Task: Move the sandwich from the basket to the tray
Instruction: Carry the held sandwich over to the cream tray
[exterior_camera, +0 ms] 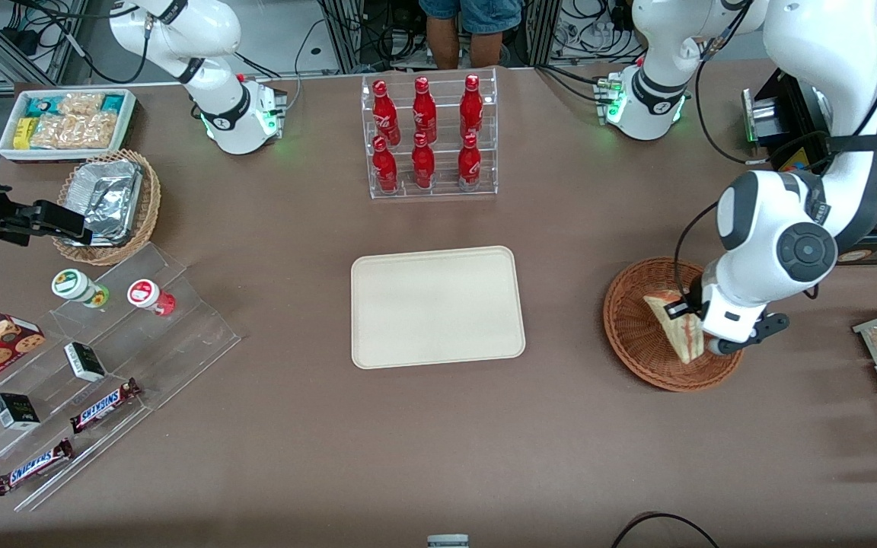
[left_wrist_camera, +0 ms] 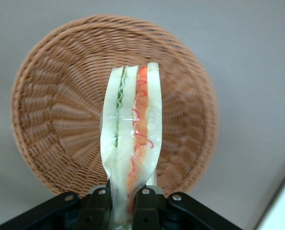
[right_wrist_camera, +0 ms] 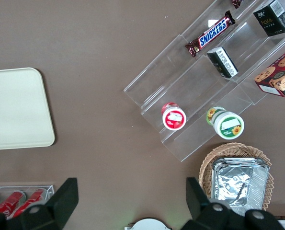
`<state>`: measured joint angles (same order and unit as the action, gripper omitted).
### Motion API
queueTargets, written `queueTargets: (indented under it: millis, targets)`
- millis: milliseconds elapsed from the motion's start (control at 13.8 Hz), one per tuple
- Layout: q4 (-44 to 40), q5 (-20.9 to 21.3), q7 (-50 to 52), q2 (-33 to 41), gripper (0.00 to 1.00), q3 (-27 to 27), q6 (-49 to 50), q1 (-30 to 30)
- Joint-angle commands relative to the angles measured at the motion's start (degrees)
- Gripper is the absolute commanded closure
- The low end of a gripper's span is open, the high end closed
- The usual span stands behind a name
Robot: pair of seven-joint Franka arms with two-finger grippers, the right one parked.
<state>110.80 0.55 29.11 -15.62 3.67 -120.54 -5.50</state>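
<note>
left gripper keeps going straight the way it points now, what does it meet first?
Probably the basket. The gripper is shut on the sandwich and points down over the basket's weave, so the sandwich's free end would likely touch the weave first. The height above it is unclear.

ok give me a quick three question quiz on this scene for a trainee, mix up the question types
1. True or false: the gripper is shut on the sandwich.
2. Multiple choice: the sandwich is A) flat on the tray, B) held over the basket, C) on the bare table.
3. Fill in: the rack of bottles holds ___ red bottles.

Key: 1 true, its fingers pinch the wrapped sandwich's narrow end. 2 B, the basket shows below the sandwich and the tray has nothing on it. 3 six.
</note>
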Motion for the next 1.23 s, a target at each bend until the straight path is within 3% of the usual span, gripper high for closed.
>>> queueTargets:
  millis: [0, 362, 870, 1159]
  targets:
    - [-2.51, -0.28, -4.14, -1.6, 1.0, 0.64, 1.19, -3.19]
    - [-9.88, -0.46, -3.36, -7.56, 1.0, 1.96, 1.54, -11.88]
    - [-24.37, -4.67, 8.14, -18.02, 1.0, 1.96, 4.18, -24.01]
    - [-33.78, -4.42, 15.6, -26.02, 1.0, 1.87, 3.65, -31.58]
